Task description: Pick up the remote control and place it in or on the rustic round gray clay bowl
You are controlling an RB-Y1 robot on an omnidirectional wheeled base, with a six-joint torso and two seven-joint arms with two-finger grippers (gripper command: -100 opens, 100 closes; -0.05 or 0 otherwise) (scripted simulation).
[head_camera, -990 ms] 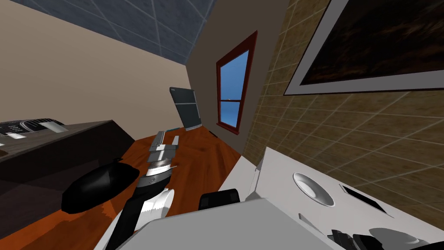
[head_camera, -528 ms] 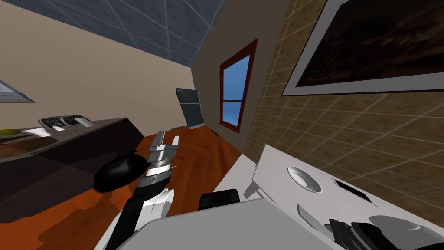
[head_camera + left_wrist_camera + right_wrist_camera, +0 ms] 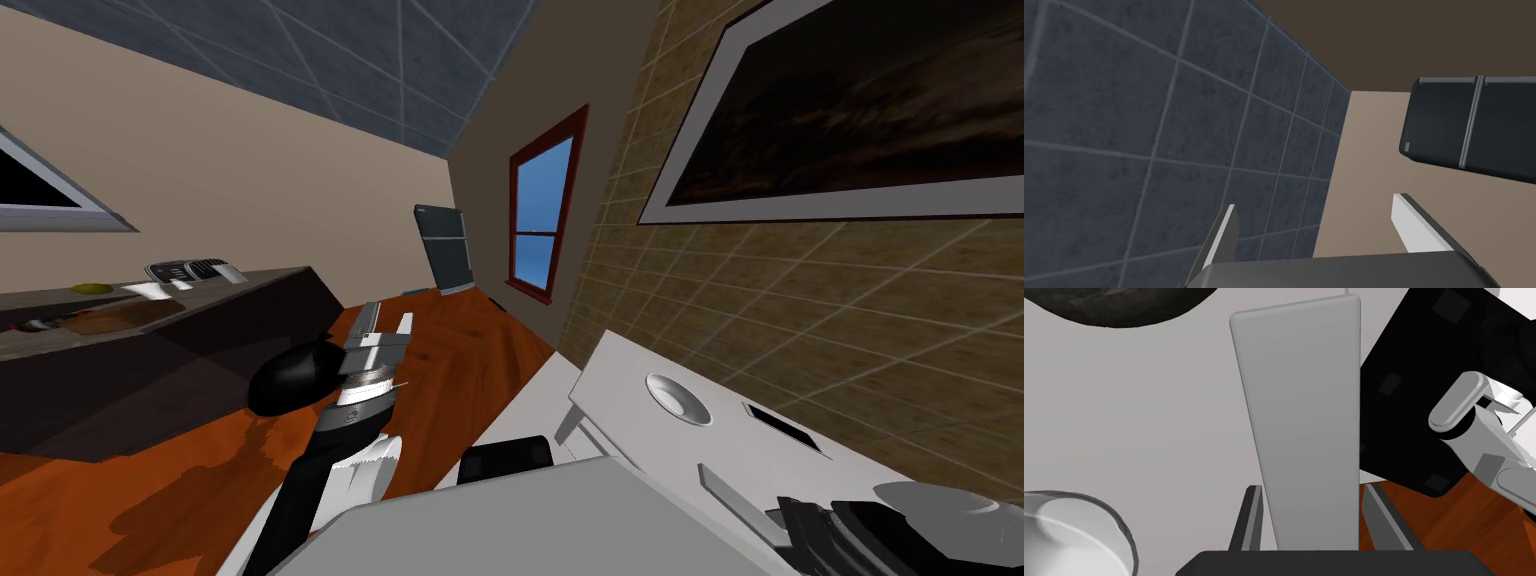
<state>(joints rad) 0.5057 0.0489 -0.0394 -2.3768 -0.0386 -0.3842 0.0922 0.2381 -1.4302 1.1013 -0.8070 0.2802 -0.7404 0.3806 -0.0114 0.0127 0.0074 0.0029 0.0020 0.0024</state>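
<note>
My right gripper [image 3: 1311,513] is shut on the remote control [image 3: 1304,423], a long flat grey slab that sticks straight out between its fingers over the white table [image 3: 1149,413]. In the head view the remote control [image 3: 733,493] shows as a grey bar at the right gripper [image 3: 800,525], low on the right. A light grey round bowl [image 3: 678,398] stands on the white table [image 3: 620,385], a little beyond the remote's tip. The rim of a light grey bowl [image 3: 1074,533] lies close beside the gripper. My left gripper [image 3: 1314,225] is open and empty, raised over the floor [image 3: 385,330].
A dark flat rectangle [image 3: 785,430] lies on the table past the bowl. A dark round thing [image 3: 1124,303] sits on the table beyond the remote. A black rounded lump [image 3: 295,365] lies on the wooden floor beside a dark counter [image 3: 150,340]. A dark fridge [image 3: 445,250] stands by the window.
My whole view has swung: the table and bowl slid left and up in the picture, and more of the counter came in from the left. My left arm keeps its pose and the right has moved a little up and further into view, with the remote still held.
</note>
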